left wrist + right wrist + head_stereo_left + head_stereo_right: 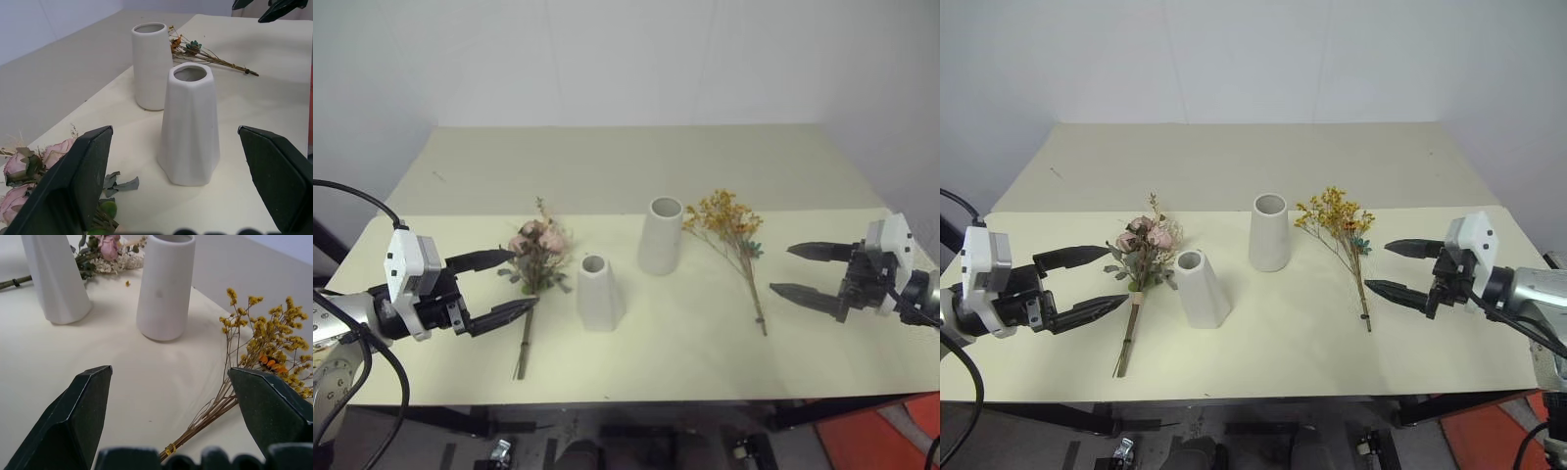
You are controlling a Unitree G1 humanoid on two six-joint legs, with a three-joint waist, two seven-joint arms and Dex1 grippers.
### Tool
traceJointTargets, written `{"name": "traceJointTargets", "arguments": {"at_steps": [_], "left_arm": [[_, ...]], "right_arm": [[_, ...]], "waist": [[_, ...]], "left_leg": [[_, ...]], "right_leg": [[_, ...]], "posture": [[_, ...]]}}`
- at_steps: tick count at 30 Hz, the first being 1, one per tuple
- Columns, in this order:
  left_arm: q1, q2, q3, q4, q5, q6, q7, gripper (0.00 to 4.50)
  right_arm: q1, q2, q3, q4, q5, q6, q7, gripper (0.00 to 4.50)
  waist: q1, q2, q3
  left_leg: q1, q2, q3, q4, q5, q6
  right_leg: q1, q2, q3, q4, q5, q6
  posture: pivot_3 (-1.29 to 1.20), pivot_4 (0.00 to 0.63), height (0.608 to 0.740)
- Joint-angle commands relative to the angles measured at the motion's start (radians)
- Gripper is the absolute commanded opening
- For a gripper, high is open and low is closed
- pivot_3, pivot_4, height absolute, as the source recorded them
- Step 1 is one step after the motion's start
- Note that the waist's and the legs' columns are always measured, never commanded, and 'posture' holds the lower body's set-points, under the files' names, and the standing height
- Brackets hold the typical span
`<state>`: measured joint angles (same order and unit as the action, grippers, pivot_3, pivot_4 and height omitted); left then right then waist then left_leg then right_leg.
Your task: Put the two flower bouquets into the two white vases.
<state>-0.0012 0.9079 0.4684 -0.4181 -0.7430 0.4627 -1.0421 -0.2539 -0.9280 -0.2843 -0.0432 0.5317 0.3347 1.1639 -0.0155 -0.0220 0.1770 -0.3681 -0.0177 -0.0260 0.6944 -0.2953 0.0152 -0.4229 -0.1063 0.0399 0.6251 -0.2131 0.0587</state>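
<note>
Standing matte: smooth taller vase (661,236), faceted shorter vase (599,293); both jaws wide, empty.

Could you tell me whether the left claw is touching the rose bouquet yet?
Apart. In the right eye view, the open left claw stops short of the rose bouquet, with bare table showing between its fingertips and the stems.

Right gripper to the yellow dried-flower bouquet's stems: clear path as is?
Probably yes. The right gripper is open beside the yellow dried-flower bouquet, whose thin brown stems lie flat on the table nearest it. Nothing lies between; the taller smooth white vase stands beyond.
</note>
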Motion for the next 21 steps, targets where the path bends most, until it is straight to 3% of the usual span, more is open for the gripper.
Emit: {"name": "traceJointTargets", "arguments": {"at_steps": [1,14,21], "left_arm": [[0.001,0.006,0.039,-0.027,-0.013,-0.012,-0.004,4.47],[-0.035,0.012,0.01,-0.005,-0.008,-0.02,-0.014,4.47],[-0.152,0.001,-0.077,0.048,0.009,-0.029,-0.03,4.47]], "right_arm": [[-0.02,-0.005,-0.014,-0.005,-0.003,-0.015,-0.005,4.5],[-0.006,-0.021,0.004,-0.023,-0.051,0.015,-0.052,4.5],[-0.089,-0.037,0.14,-0.071,-0.12,0.346,-0.228,4.5]], "waist": [[0.0,0.0,0.0],[0.0,0.0,0.0],[-0.002,0.0,0.0]], "left_leg": [[0.0,0.0,0.0,0.0,0.0,0.0],[0.0,0.0,0.0,0.0,0.0,0.0],[0.0,0.0,0.0,0.0,0.0,0.0]], "right_leg": [[0.0,0.0,0.0,0.0,0.0,0.0],[0.0,0.0,0.0,0.0,0.0,0.0],[0.0,0.0,0.0,0.001,0.0,0.0]], "posture": [[0.0,0.15,0.74],[0.0,0.15,0.74],[0.0,0.15,0.74]]}}
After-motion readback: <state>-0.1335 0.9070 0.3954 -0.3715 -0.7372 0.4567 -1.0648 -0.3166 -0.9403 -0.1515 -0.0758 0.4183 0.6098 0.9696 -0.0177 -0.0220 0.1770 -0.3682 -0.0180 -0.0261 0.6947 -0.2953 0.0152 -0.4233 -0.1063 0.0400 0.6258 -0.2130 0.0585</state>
